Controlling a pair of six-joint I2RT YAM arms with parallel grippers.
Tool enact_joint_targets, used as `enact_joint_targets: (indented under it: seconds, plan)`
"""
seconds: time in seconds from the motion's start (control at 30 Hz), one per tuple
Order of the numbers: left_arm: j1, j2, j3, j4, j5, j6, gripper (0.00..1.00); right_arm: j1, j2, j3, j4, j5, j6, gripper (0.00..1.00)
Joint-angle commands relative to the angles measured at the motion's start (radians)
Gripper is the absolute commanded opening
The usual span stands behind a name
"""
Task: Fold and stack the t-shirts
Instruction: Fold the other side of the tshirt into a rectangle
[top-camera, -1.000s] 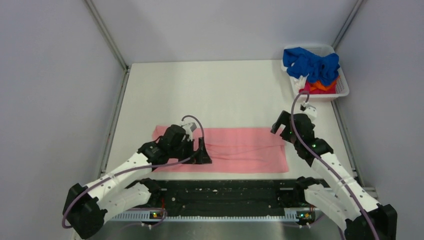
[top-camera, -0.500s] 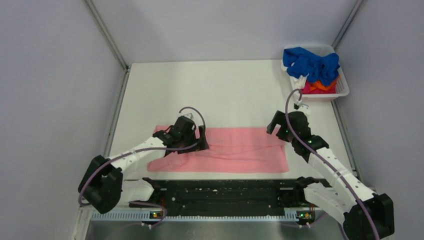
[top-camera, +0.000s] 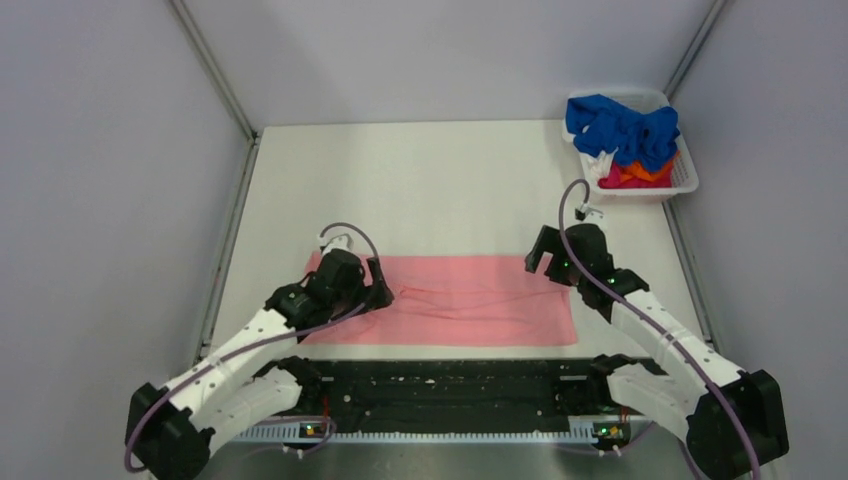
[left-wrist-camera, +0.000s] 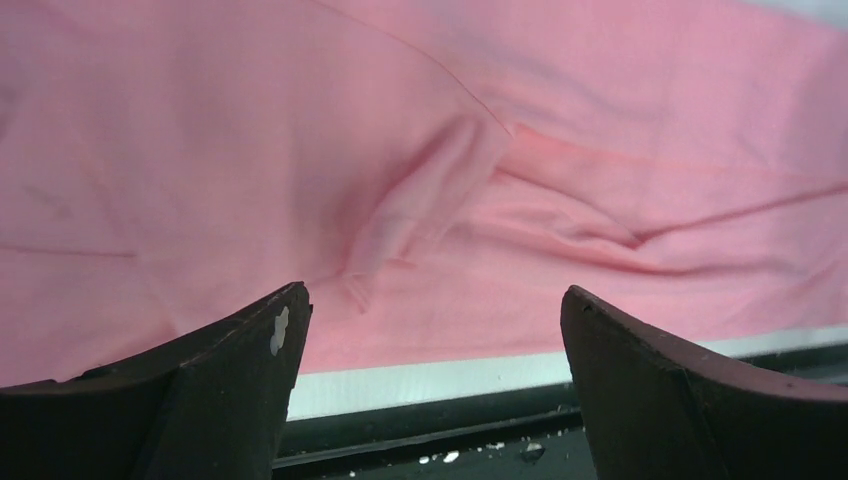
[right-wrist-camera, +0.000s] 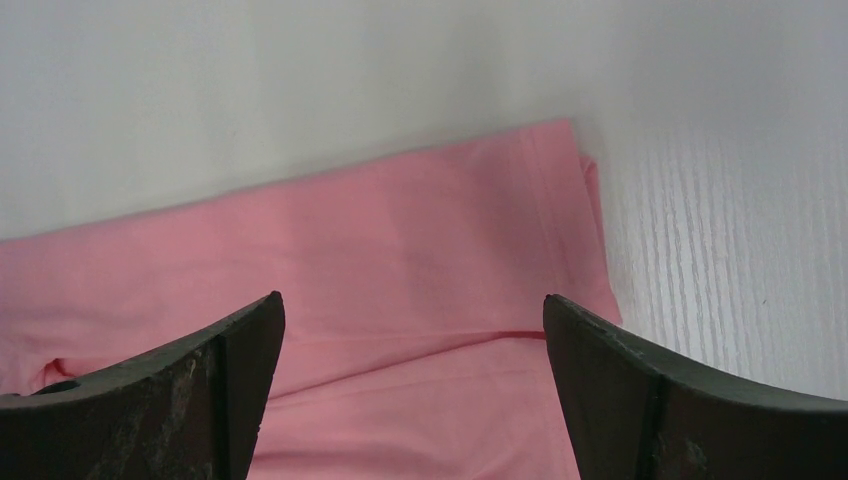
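Hovering over the left end of the salmon-pink t-shirt (top-camera: 470, 300), a folded strip along the worktop's (top-camera: 430, 180) near edge, the left gripper (top-camera: 378, 287) gapes empty. The right gripper (top-camera: 540, 258), spread empty, hangs over its right end. The basket (top-camera: 688, 180) at the far right corner holds the other t-shirts (top-camera: 620, 125).

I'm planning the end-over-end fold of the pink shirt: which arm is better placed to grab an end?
Probably the right. The right gripper hangs open over the pink t-shirt's right end, hem and far corner framed between its fingers. The left gripper, also open, is over creased cloth inward of its end.
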Motion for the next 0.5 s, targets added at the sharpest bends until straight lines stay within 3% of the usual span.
enact_joint_targets:
  seconds: [0.0,0.1,0.23,0.3,0.47]
  plan:
    - [0.077,-0.094,0.04,-0.188,-0.248,-0.099,0.99,0.01,0.015,0.018,0.003,0.052,0.01,0.99]
    - [0.235,-0.069,0.044,-0.206,-0.237,-0.09,0.98,0.01,0.031,0.026,-0.027,0.108,0.04,0.99]
    - [0.403,-0.005,-0.001,-0.062,-0.131,-0.029,0.85,0.01,0.053,0.028,-0.019,0.112,0.048,0.99]
    - [0.451,0.047,-0.013,0.015,-0.072,0.006,0.78,0.009,0.065,0.03,-0.019,0.115,0.049,0.99]
    - [0.529,0.205,0.01,0.168,-0.071,0.049,0.58,0.01,0.091,0.03,-0.017,0.115,0.051,0.99]
